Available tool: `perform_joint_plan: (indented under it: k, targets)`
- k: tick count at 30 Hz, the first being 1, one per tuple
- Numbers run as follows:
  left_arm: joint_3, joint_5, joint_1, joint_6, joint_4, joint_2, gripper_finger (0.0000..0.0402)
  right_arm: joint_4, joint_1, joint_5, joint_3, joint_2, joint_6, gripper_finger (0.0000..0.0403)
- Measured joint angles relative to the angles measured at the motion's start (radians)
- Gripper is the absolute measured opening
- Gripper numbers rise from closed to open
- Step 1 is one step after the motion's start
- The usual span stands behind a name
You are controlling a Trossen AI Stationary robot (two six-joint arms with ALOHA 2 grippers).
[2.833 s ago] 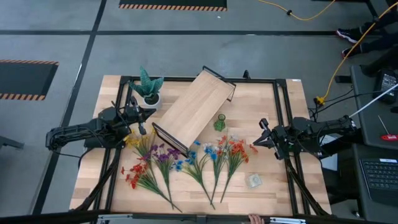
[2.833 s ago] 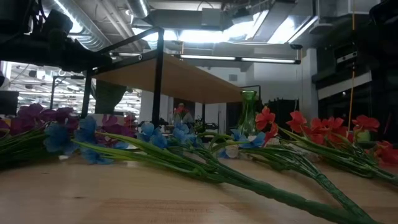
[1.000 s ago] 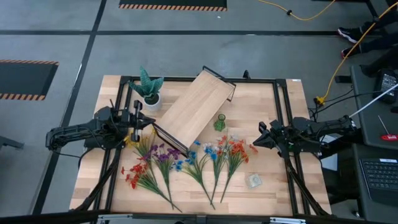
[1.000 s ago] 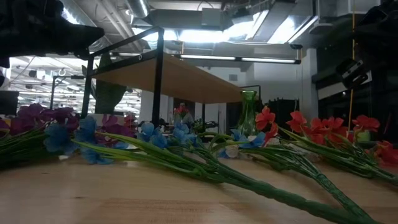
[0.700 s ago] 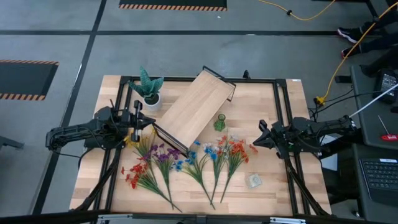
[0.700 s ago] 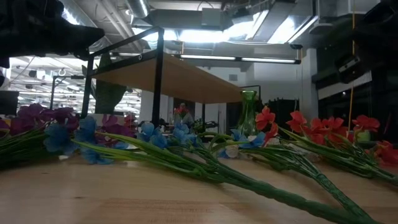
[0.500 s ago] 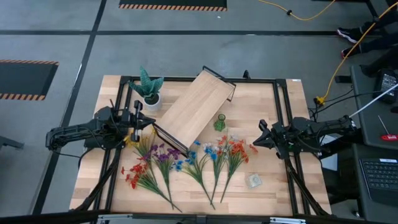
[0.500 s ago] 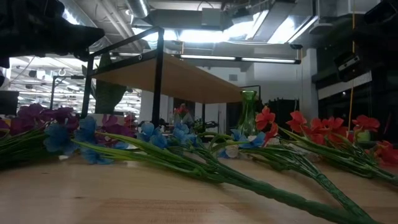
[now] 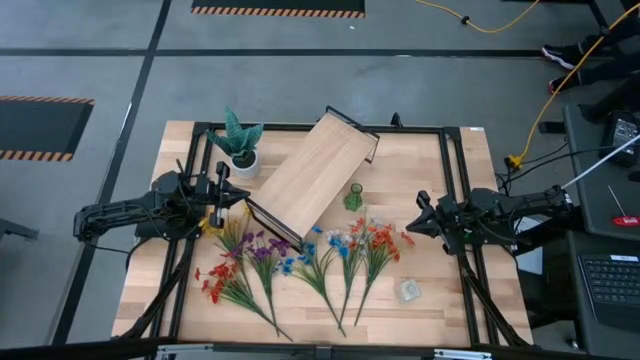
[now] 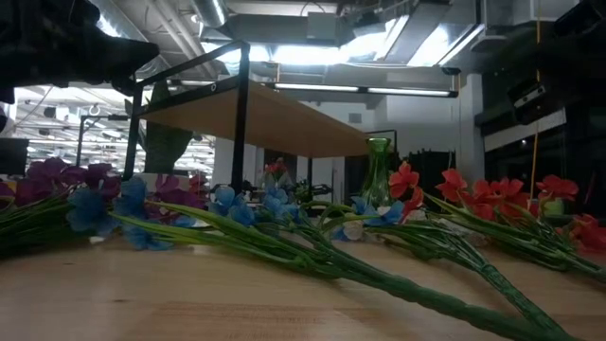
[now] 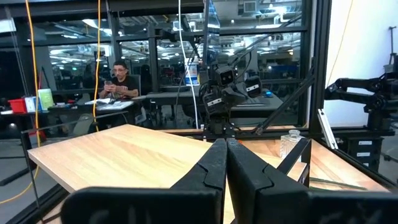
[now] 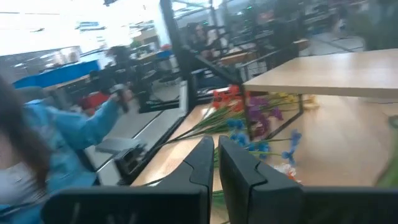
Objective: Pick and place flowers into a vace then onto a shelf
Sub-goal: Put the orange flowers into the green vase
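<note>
Wooden table under me: shelf lies slanted, vase just right of it, flowers below. My left gripper, pressed together, waits left of the shelf; right gripper, nearly closed, right of the flowers, holding nothing.

I find no text, label, brand, number or sign that I can read in any of my views. The black-and-orange striped bands on the floor beyond the surface carry no letters.
</note>
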State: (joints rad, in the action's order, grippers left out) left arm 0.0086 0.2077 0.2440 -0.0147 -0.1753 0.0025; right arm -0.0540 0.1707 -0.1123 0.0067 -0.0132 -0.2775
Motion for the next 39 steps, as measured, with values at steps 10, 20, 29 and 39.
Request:
perform_joint_plan:
  k: [10, 20, 29, 39]
  targets:
    - [0.0, -0.003, 0.0, 0.0, 0.0, 0.0, 0.0006, 0.007, 0.0, 0.21, 0.031, -0.005, 0.058, 0.0023]
    - [0.0, -0.004, 0.0, 0.001, 0.0, 0.0, 0.0006, 0.04, 0.0, 0.352, 0.143, -0.144, 0.215, 0.0008]
    - [0.0, -0.004, 0.0, 0.002, 0.0, 0.0, 0.0006, 0.039, 0.0, 0.434, 0.234, -0.35, 0.236, 0.0006]
    - [0.0, -0.004, 0.0, 0.001, 0.0, 0.0, 0.0006, 0.038, 0.0, 0.433, 0.377, -0.58, 0.225, 0.0004]
